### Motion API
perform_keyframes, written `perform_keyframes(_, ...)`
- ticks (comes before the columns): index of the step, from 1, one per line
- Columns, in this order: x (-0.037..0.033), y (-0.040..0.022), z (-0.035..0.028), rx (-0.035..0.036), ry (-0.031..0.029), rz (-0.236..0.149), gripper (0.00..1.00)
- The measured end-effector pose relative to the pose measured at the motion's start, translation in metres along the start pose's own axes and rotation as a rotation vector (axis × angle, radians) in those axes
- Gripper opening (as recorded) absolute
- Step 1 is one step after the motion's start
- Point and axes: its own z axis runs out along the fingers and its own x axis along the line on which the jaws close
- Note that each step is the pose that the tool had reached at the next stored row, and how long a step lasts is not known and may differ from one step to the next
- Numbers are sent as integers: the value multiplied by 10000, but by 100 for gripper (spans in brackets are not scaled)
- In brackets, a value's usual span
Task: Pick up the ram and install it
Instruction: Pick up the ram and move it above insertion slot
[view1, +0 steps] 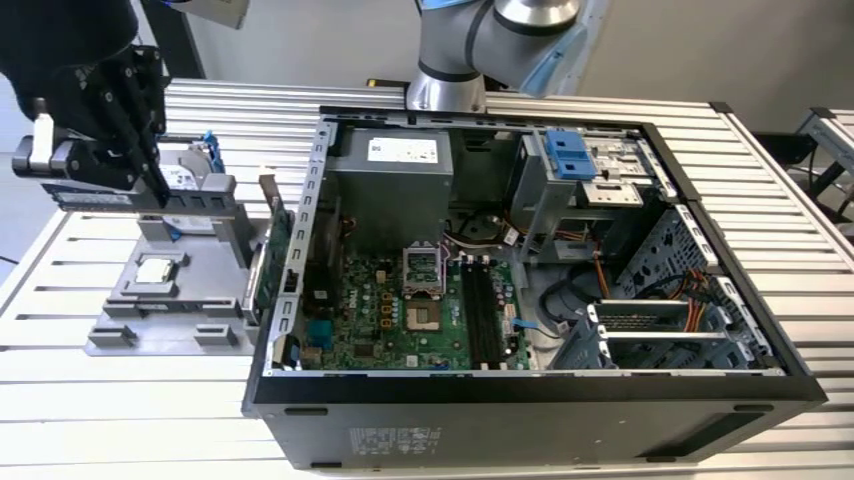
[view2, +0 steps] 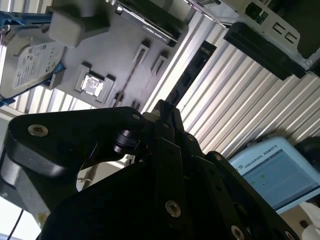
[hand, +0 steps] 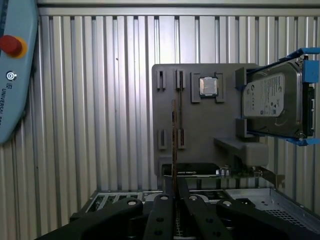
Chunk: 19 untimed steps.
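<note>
My gripper (view1: 150, 188) hangs above the grey parts holder (view1: 174, 300) at the exterior view's left, outside the computer case. It is shut on the ram (view1: 87, 197), a long dark stick held level and clear of the holder. In the first wrist view the ram (hand: 174, 145) is edge-on, a thin line rising from between the fingers (hand: 162, 205). In the second wrist view the ram (view2: 192, 72) runs out from the gripper (view2: 162, 112) as a dark strip. The motherboard's black slots (view1: 481, 310) lie inside the open case, well towards the exterior view's right of the gripper.
The holder carries a silver hard drive in a blue frame (hand: 272, 102), a processor chip (hand: 209, 86) and a green expansion card (view1: 274, 260). The open computer case (view1: 534, 385) has raised metal walls. A teach pendant (hand: 12, 70) lies on the slatted table.
</note>
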Motion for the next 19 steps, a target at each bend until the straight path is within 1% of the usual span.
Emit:
perform_keyframes(7, -4, -101, -3, -3, 1, 0, 0)
perform_keyframes(19, -11, -314, -6, -24, 1, 1, 0)
